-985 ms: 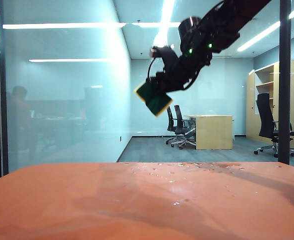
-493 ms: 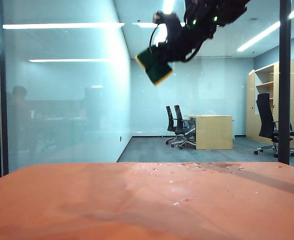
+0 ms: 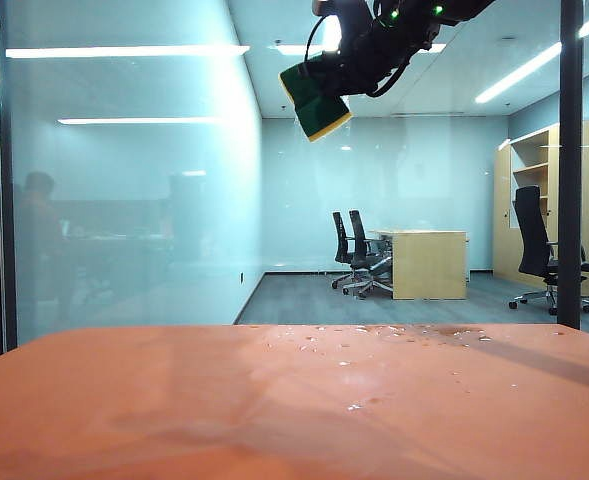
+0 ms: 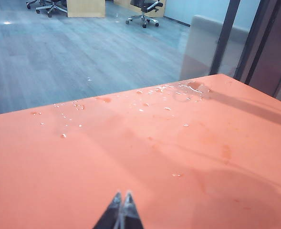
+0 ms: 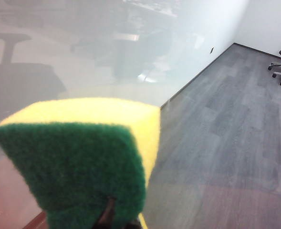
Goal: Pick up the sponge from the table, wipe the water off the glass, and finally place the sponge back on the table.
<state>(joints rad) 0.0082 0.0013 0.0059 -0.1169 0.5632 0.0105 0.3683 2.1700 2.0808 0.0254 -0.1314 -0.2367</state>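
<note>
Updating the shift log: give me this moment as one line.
phase: wiping glass | right gripper: shut on sponge, high up | left gripper: shut, over table | droplets on table

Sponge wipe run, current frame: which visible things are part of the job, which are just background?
Job:
- sponge, clamped in the right gripper, raised high at the glass
- orange table, water droplets near its far edge

Background:
- left gripper, shut, low over the table
- desk and office chairs behind the glass
- shelf unit
</note>
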